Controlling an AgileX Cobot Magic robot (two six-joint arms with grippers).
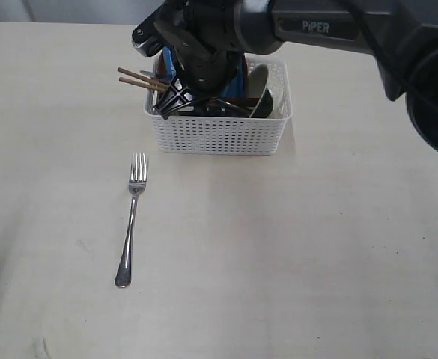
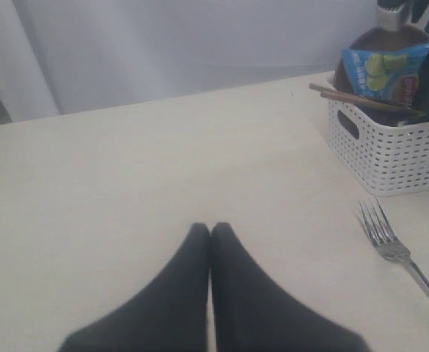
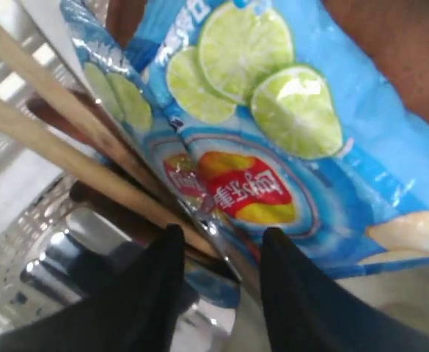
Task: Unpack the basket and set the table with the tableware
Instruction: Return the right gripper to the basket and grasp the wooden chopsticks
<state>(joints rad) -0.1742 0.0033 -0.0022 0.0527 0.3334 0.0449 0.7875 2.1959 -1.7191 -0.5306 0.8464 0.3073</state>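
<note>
Finds right tool [image 3: 221,246] inside the left end of the basket [image 1: 219,138], fingers [image 3: 148,293] parted astride the lower ends of the chopsticks [image 3: 67,160], hard against the blue chip bag [image 3: 273,147]; cannot tell clamped from merely straddling. Judges the target as the chopsticks, leaning out over the left rim and so easiest to lift clear. Places basket at far centre of the desk [image 1: 316,262], most tableware inside. Records fork [image 1: 132,217] already laid out near-left of the basket, tines toward it, not touching. Notes left tool [image 2: 211,238] clenched, empty, high over bare desk to the left, likely parked out of the way. Credits right wrist view alone with showing the contact, masked by the arm in the exterior view; credits exterior view alone with the whole layout
</note>
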